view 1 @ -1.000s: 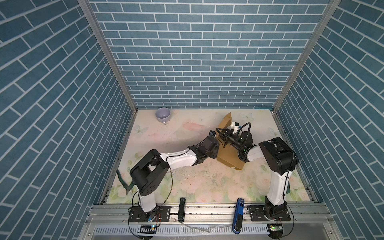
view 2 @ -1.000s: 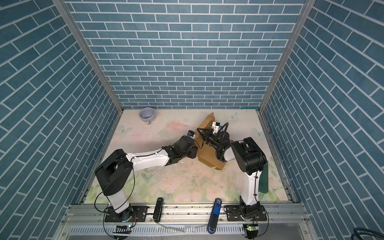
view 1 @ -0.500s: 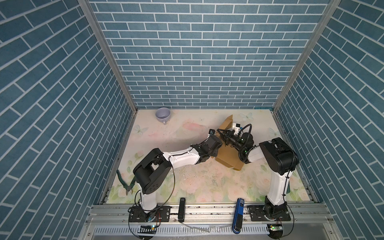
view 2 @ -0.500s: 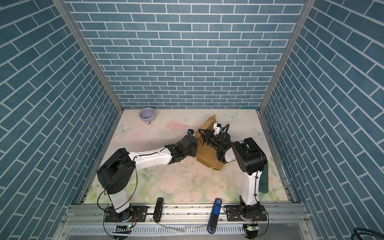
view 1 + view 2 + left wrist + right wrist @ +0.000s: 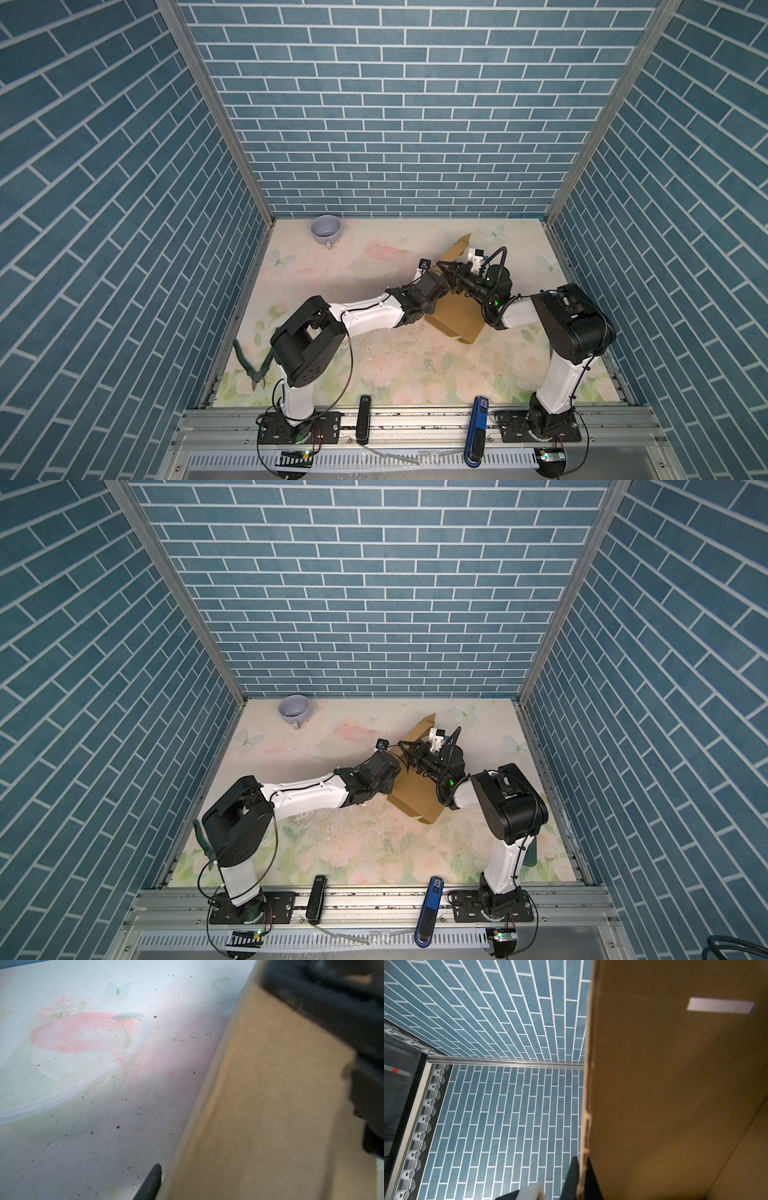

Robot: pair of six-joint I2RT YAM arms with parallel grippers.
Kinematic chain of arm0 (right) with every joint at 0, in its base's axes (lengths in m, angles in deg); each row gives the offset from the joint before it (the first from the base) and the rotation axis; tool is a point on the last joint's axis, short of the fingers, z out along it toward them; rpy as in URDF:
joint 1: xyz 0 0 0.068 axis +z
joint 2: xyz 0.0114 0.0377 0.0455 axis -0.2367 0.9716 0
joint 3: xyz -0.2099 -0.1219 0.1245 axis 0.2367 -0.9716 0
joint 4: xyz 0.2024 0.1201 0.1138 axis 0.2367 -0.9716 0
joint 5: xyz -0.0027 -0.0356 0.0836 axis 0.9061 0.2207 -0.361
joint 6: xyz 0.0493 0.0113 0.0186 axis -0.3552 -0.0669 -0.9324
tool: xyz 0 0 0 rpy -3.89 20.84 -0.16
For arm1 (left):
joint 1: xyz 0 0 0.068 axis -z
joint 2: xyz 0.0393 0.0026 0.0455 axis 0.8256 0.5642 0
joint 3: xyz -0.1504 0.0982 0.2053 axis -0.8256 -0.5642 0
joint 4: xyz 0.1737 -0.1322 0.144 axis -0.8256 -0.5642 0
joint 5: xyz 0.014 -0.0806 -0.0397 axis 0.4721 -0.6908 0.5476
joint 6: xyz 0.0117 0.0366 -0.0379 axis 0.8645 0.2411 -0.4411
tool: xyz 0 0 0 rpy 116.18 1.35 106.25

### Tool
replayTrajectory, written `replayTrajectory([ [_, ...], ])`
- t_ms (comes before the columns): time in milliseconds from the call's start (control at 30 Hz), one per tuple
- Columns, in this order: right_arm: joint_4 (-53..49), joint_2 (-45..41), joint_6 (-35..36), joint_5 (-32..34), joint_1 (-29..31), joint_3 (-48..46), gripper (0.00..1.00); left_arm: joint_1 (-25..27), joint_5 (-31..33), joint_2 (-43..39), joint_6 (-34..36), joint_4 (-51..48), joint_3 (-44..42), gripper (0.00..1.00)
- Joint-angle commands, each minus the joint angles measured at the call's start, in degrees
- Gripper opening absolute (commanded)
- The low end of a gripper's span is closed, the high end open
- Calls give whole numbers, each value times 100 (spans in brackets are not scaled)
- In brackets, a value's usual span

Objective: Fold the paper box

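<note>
Currently a partly folded paper box (image 5: 455,318) of plain tan cardboard is sitting on the flowered table mat (image 5: 374,361), right of the middle and toward the back wall, with one flap (image 5: 459,249) sticking up at its far end. The right gripper (image 5: 451,272) and the left gripper (image 5: 443,286) are reaching in low and meeting at the box's far left edge in both top views. The right gripper is pinching closed on a raised cardboard wall: in the right wrist view the wall's cut edge is running down between its dark fingers (image 5: 571,1176), and a small slot (image 5: 720,1006) is letting light through the panel. The left wrist view is showing one dark fingertip (image 5: 152,1180) just beside the box's outer wall, but whether the left gripper is standing wide or narrow I cannot tell. A pale lilac mug (image 5: 326,230) is standing well apart near the back left corner, and green-handled pliers (image 5: 253,365) are lying near the front left corner
</note>
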Motion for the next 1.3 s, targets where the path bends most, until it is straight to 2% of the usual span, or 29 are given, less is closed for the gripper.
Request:
replayTrajectory([
  [0,-697,-349,387,-187,31,-171,9,-37,393,33,150,-125,96,41],
  [333,-2274,-1011,958,-31,31,126,15,-37,476,-18,281,-19,-106,40],
  [900,-2615,-742,977,-147,31,749,29,-46,337,-57,700,249,-244,40],
  [1100,-2652,-542,902,-80,46,998,27,-81,265,-188,827,471,-424,40],
  [1267,-2613,-528,828,108,115,984,15,-125,227,-103,806,458,-332,40],
])
